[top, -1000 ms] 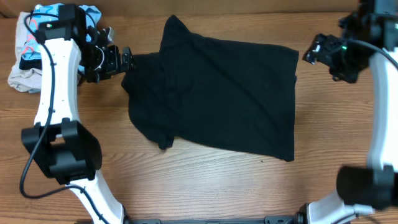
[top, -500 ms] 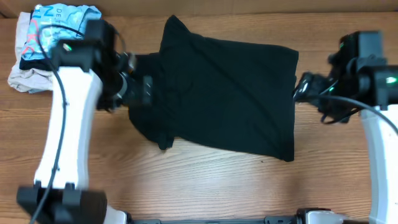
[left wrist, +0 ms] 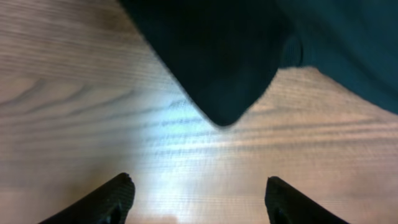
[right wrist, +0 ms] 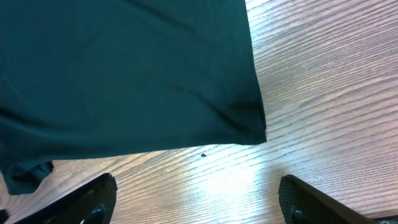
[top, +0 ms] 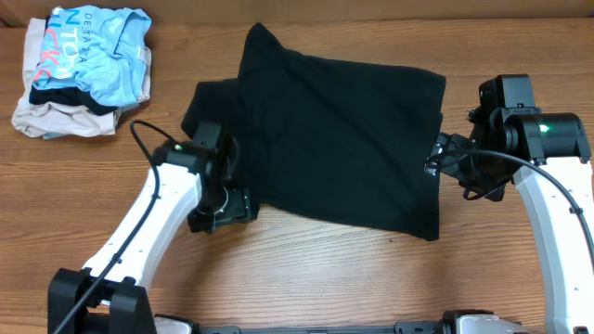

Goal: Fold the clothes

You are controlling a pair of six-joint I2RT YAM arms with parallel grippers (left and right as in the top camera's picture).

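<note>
Plain black T-shirt (top: 334, 130) lies spread across the middle of the table (top: 306, 278), its left side bunched over. The left gripper (top: 232, 202) is at the shirt's lower-left corner, jaws open, holding nothing. The right gripper (top: 438, 158) is at the shirt's right edge, jaws open, empty. A light blue shirt (top: 93, 42) sits on a beige garment (top: 56, 121) in the far-left corner.

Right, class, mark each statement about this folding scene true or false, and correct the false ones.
1. The black T-shirt lies on the wooden table. True.
2. The left gripper is shut on a sleeve. False: the left gripper is open, above bare wood.
3. The right gripper is open and empty. True.
4. The light blue shirt lies under the beige garment. False: the light blue shirt lies on top.
</note>
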